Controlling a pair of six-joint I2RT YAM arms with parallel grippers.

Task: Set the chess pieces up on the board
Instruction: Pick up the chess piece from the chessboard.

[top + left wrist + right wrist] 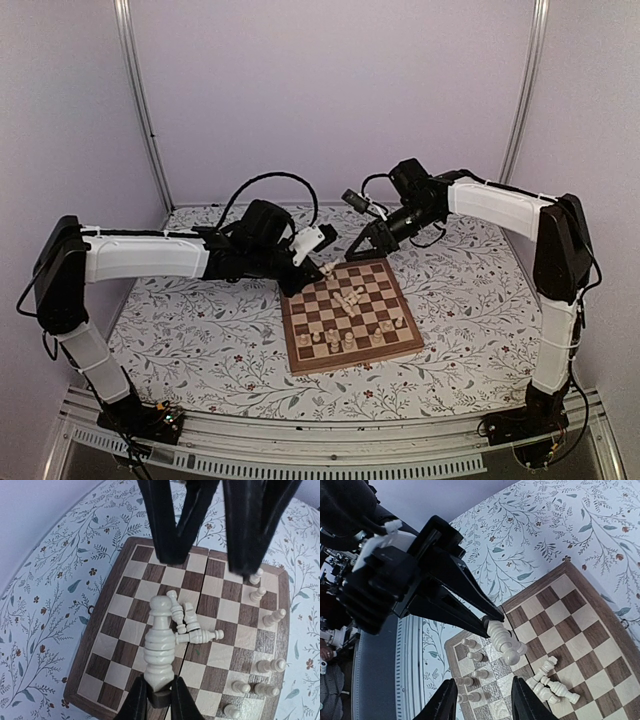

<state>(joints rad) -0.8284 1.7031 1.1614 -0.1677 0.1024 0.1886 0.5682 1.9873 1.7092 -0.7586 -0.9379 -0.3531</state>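
Observation:
The board (pixel 392 338) lies on the floral cloth; it also shows in the left wrist view (pixel 120 611) and the right wrist view (pixel 580 630). My left gripper (pixel 159 694) is shut on the base of a cream chess piece (pixel 160 645), held above the board's far left part (pixel 326 268). My right gripper (pixel 485 702) is open and empty, hovering over the board's far edge (pixel 366 244), facing the left gripper. A few cream pieces (pixel 192 625) lie toppled mid-board (pixel 350 300). Several pieces (pixel 260 667) stand along the near rows (pixel 330 340).
The floral tablecloth (pixel 200 330) surrounds the board. The two grippers are close together above the board's far side; the left gripper's black fingers (pixel 455 595) fill the right wrist view's upper left. Pale walls and metal posts (pixel 140 100) enclose the table.

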